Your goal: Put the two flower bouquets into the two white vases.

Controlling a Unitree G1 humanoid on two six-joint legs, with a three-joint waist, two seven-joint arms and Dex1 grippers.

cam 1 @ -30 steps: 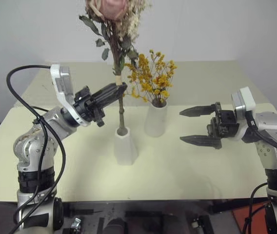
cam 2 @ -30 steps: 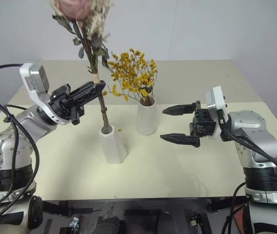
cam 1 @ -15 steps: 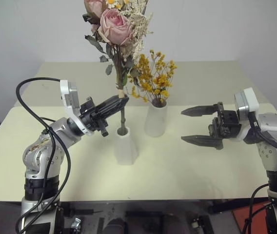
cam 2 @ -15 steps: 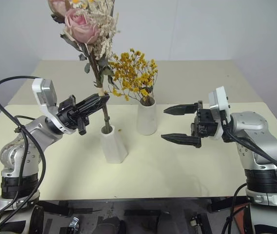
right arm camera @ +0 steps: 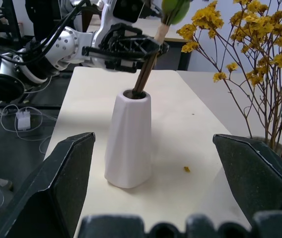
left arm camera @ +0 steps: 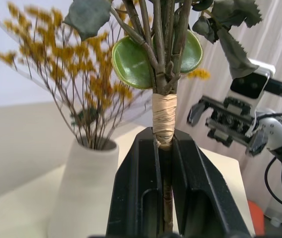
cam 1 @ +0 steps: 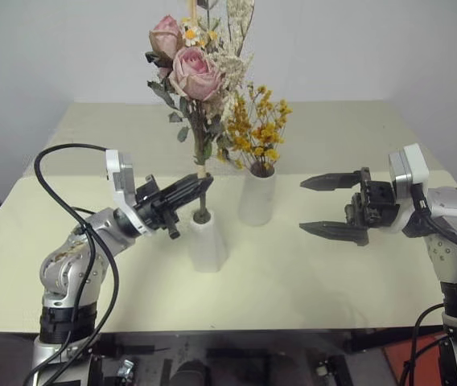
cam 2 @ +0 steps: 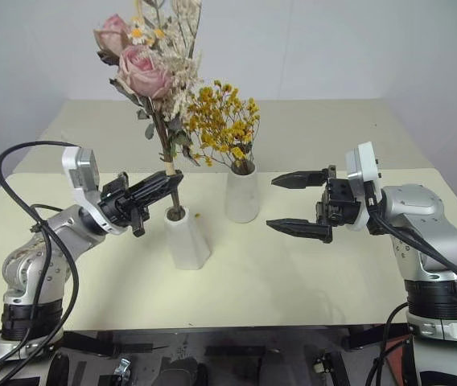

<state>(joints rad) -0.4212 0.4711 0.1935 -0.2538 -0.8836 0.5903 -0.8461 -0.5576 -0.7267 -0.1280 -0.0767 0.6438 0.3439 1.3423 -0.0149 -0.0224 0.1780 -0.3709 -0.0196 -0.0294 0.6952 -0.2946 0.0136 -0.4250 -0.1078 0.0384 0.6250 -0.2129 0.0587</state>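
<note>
A pale cream worktop (cam 1: 317,273) is seen from above, with two white vases standing near its middle. The shorter faceted vase (cam 1: 207,241) is taken as the landmark. Just behind it and to its right stands the taller smooth vase (cam 1: 257,197), apart from it, and the bouquet of tiny yellow-orange blossoms (cam 1: 254,129) is held upright in that vase. The rose bouquet (cam 1: 192,68), with pink roses, green leaves and pale sprigs, rises almost straight above the faceted vase, and its stem ends are seated in the narrow neck. The left tool (cam 1: 199,184) is clamped on the rose bouquet's stems just above that neck, right at the pale paper tie (left arm camera: 164,116). The right tool (cam 1: 329,207) hangs well to the right of the faceted vase, beyond the taller vase, with its two fingers spread wide and nothing between them.
</note>
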